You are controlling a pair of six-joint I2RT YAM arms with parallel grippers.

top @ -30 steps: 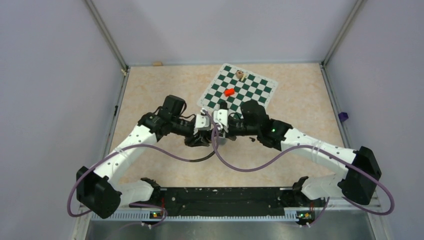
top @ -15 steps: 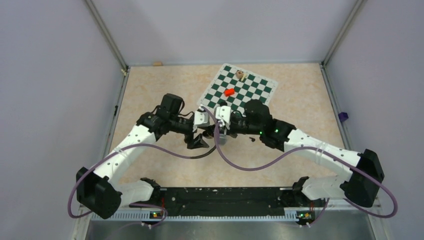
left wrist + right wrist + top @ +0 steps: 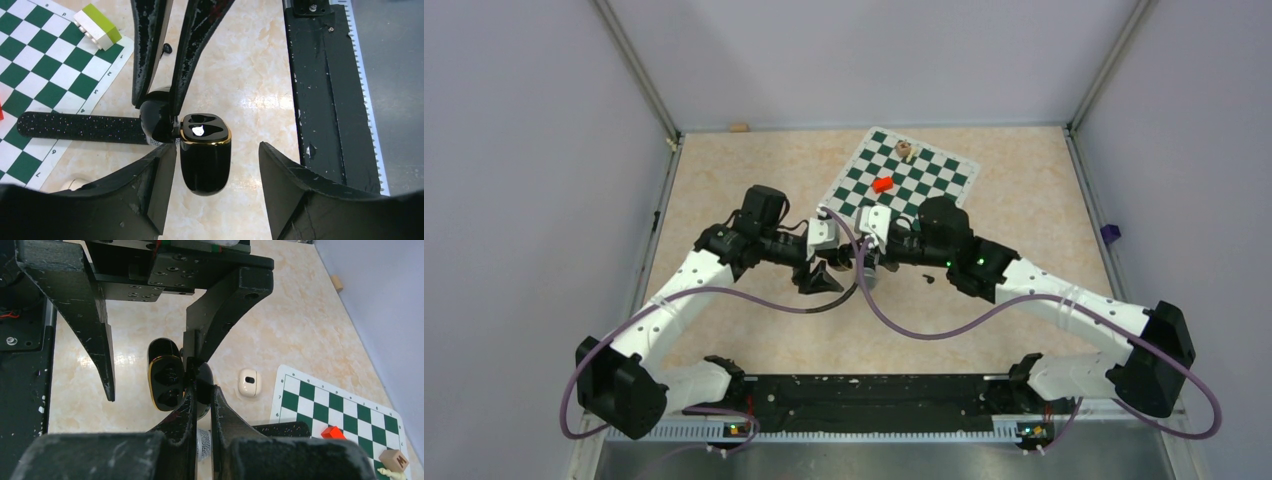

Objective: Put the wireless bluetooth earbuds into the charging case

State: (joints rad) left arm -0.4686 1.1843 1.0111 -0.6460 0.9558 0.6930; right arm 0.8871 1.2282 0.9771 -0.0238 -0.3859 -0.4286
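The left end effector (image 3: 821, 279) is closing its fingers. A second ago it was less than half open right over the glossy black, gold-rimmed charging case (image 3: 205, 160). Now its fingers stand wide, one on either side of the case and touching neither wall, and it has drawn back a little.

The right end effector (image 3: 202, 389) keeps its grip, clamped narrow on the case's rounded black lid (image 3: 156, 120) and holding it folded back so both sockets are exposed. The sockets are dark apart from one white glint, so I cannot tell whether anything is seated.

Still outside the case are an off-white earbud (image 3: 249, 382) case on the beige marbled desk (image 3: 754, 170) just beyond the lid, and a small black earbud (image 3: 167, 48) farther past it. A speckled black microphone (image 3: 75, 127) lies beside the lid. The left arm likely has another bud to fetch.
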